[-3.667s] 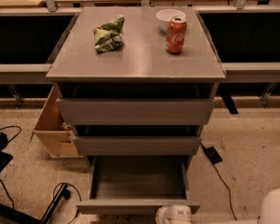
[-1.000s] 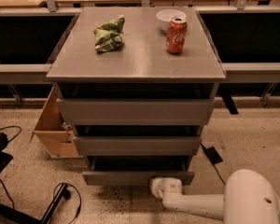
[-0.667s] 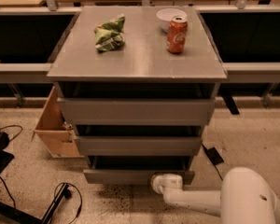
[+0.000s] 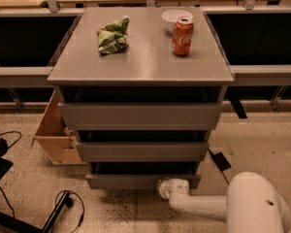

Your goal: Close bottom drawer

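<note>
The grey cabinet (image 4: 140, 67) has three drawers. The bottom drawer (image 4: 131, 180) is the narrowest; its flat grey front sits nearly flush under the middle drawer (image 4: 141, 151), with only a dark slit above it. My gripper (image 4: 166, 188) is low, at the right part of the bottom drawer's front, touching or almost touching it. My white arm (image 4: 218, 205) runs from it to the lower right.
A green crumpled bag (image 4: 113, 35), a red soda can (image 4: 182, 36) and a white bowl (image 4: 176, 16) stand on the cabinet top. A light wooden box (image 4: 53, 135) stands left of the cabinet. Black cables (image 4: 63, 205) lie on the floor at lower left.
The bottom drawer stood wide open with its tray showing; it is now pushed in almost flush. My arm has reached in from the lower right and the gripper has followed the drawer front.
</note>
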### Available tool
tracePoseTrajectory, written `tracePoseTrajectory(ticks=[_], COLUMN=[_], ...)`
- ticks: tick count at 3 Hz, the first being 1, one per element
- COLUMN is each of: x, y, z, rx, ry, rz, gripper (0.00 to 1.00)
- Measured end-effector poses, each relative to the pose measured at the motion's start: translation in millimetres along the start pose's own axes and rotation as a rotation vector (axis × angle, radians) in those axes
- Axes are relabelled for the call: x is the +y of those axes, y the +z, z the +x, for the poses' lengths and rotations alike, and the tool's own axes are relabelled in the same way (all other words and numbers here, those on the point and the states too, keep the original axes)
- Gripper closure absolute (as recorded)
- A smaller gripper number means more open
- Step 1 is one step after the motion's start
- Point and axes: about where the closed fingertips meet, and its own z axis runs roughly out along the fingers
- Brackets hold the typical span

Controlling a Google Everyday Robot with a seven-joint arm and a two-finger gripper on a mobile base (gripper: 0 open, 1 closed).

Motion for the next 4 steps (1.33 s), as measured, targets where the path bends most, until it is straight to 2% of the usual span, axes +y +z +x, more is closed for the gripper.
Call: tracePoseTrajectory(ticks=[3,4], x=[0.1,0.1], y=[0.0,0.1], z=[0.0,-0.1], rx=[0.0,0.0], ry=[0.0,0.0], rz=[0.0,0.0], gripper=[0.3,0.0])
